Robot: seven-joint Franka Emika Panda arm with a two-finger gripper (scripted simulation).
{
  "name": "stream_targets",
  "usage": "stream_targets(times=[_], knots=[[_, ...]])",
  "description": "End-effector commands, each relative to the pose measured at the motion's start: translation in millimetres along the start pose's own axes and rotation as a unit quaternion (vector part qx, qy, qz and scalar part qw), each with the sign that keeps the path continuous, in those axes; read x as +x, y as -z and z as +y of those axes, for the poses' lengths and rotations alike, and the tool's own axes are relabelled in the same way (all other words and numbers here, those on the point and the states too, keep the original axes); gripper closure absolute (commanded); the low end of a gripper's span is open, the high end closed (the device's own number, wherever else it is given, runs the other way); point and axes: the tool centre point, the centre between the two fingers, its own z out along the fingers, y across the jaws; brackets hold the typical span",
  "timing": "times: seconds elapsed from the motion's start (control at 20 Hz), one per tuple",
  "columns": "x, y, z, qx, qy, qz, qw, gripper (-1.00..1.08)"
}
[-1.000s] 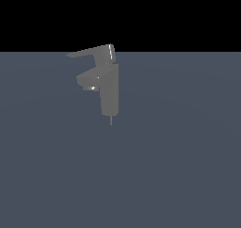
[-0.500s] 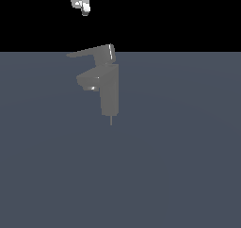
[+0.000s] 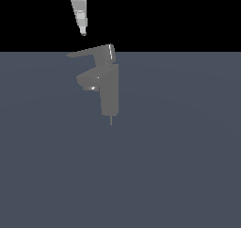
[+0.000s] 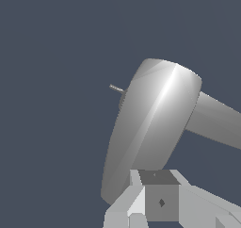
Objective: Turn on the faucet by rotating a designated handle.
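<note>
The gripper hangs just above the tip of the handle, apart from it; whether its jaws are open or closed I cannot tell. The faucet stands upright mid-scene. Nothing looks turned yet: contact and rotation remain.

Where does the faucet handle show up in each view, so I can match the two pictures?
Exterior view: the handle tops the faucet in the upper middle, its tip pointing to the exterior view's left, just below the gripper.
Wrist view: the handle fills the centre as a broad bright slab, seen from above.
Shared landmark: the thin pin at the faucet's base.
</note>
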Motion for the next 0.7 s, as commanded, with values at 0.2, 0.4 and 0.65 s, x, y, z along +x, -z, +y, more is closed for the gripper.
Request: stream_targets(times=[0.2,0.4,0.65], knots=[[-10,-28,-30,-0.007,-0.072,-0.019,0.9972,1.08],[-15,-44,-45,-0.012,-0.110,-0.030,0.9934,1.08],[-20,-59,-58,-0.018,-0.147,-0.040,0.9882,1.08]])
